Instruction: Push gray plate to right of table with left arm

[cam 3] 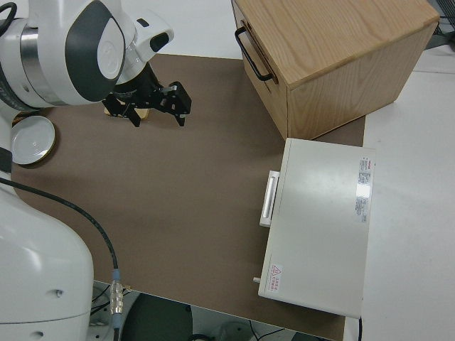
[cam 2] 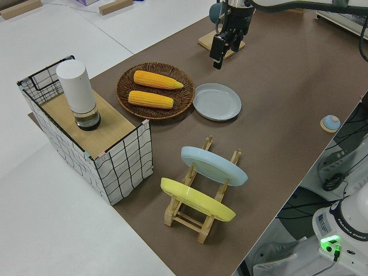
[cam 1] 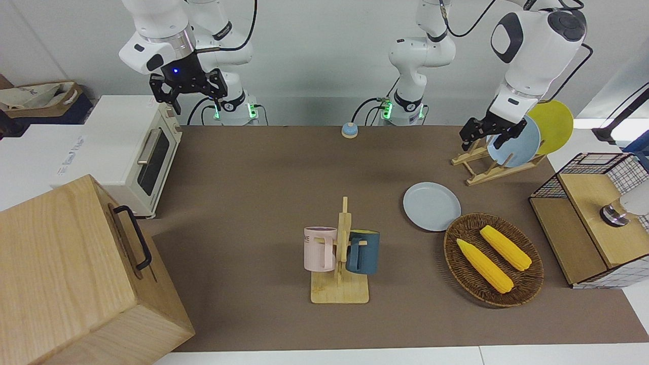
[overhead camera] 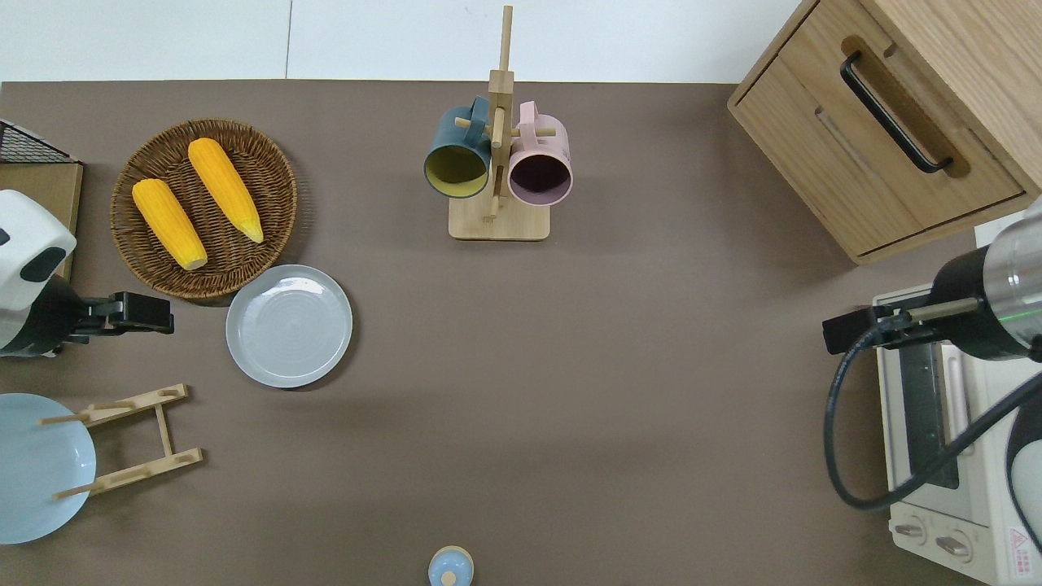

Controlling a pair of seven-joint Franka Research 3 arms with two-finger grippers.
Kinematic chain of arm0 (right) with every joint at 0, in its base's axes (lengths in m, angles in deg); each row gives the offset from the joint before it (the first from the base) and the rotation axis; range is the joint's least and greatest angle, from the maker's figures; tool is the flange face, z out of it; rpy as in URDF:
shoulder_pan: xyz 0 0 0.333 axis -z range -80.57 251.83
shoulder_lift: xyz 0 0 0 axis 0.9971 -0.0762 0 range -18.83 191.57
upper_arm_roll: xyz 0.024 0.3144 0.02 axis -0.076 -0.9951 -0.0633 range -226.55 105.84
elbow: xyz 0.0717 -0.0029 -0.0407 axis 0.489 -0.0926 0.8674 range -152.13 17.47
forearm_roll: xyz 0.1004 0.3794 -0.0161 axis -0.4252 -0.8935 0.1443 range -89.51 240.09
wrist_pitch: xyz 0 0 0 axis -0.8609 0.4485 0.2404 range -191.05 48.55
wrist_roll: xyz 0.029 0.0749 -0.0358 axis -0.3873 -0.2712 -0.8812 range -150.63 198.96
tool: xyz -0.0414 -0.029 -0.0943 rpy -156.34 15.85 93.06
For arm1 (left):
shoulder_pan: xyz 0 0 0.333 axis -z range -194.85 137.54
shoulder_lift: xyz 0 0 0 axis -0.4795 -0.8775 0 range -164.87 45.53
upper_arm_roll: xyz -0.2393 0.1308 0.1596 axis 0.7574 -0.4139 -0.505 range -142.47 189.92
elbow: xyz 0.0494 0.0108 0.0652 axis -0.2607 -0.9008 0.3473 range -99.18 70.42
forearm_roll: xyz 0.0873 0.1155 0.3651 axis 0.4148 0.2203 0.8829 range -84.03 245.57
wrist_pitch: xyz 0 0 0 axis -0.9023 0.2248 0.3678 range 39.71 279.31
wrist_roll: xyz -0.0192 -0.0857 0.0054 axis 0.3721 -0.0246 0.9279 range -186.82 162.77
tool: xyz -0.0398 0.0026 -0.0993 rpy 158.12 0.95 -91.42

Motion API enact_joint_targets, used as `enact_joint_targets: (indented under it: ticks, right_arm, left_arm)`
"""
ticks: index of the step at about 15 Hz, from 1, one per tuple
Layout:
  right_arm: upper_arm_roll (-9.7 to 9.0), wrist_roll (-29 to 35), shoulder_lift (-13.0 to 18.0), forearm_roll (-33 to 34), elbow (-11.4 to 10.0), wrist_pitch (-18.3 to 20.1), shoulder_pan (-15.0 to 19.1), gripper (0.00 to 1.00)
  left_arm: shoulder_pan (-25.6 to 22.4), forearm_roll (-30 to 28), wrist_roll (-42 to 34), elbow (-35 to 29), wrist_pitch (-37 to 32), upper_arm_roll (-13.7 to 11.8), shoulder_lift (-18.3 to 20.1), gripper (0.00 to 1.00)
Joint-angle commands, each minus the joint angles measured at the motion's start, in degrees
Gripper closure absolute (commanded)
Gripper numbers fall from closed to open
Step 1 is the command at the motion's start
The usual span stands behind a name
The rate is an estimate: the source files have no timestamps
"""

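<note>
**Gray plate: push not yet begun, left gripper high above it**

Item 1, left gripper (overhead camera: 155,313). Black, two-fingered, held in the air high above the plate. Its fingers are wide apart. It does not touch the plate.

Item 2, gray plate (overhead camera: 289,325). Round, shallow, pale bluish-gray, thin raised rim, faint concentric rings in its well. Lies flat on the tabletop, its rim touching or all but touching the basket holding two corn cobs (overhead camera: 195,203). Nearer to the robots than the basket, farther than the rack.

Item 3, mug rack (overhead camera: 496,163). Stands toward the middle, farther from the robots than the plate.

Item 4, right gripper (cam 1: 187,86). Parked, fingers spread.

Handling note: you should lower the left gripper until its tips stand below the rim's height, meet the rim squarely at mid-edge, and push straight toward the right arm's end. An off-centre contact would likely spin the plate; a high one could ride over it. The path nearer to you than the mug rack looks free.
</note>
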Motion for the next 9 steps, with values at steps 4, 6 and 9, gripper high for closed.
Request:
enact_joint_targets:
  ticks: [4, 6, 9]
  right_arm:
    - [-0.77, 0.1, 0.2, -0.6, 0.5, 0.8, 1.2, 0.017]
    - [-0.77, 0.1, 0.2, -0.6, 0.5, 0.8, 1.2, 0.017]
    - [-0.77, 0.1, 0.2, -0.6, 0.5, 0.8, 1.2, 0.017]
  left_arm:
    - [-0.1, -0.7, -0.8, -0.1, -0.6, 0.0, 0.4, 0.00]
    - [-0.1, -0.8, -0.7, -0.6, -0.6, 0.0, 0.5, 0.00]
    - [-0.2, -0.9, -0.7, -1.1, -0.5, -0.3, 0.5, 0.00]
